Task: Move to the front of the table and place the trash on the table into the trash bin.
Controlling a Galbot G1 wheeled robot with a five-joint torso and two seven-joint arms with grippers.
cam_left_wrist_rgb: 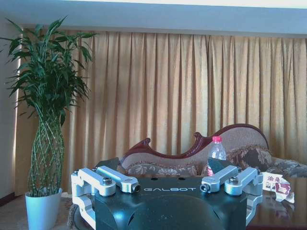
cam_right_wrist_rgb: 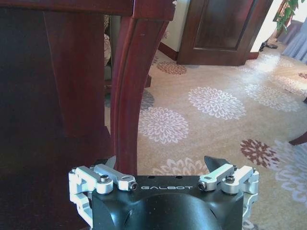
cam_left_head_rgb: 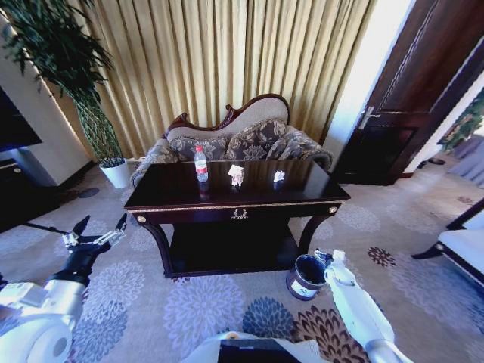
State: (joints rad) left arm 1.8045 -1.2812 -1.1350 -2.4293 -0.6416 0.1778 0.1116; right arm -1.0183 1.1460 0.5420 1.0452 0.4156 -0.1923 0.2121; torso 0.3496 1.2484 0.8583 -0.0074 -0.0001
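Robot facing the table, both grippers spread wide and empty: left gripper at about tabletop height by its left corner, right gripper beside the trash bin (easily toppled), bottle and paper scraps standing far back, risking overreach.

We cannot read the bottle's label; the right tool partly hides the trash bin.

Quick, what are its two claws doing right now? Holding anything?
Left gripper: open, holding nothing, at about tabletop height off the table's left front.
Right gripper: open, holding nothing, down by the table's front right leg, next to the trash bin.
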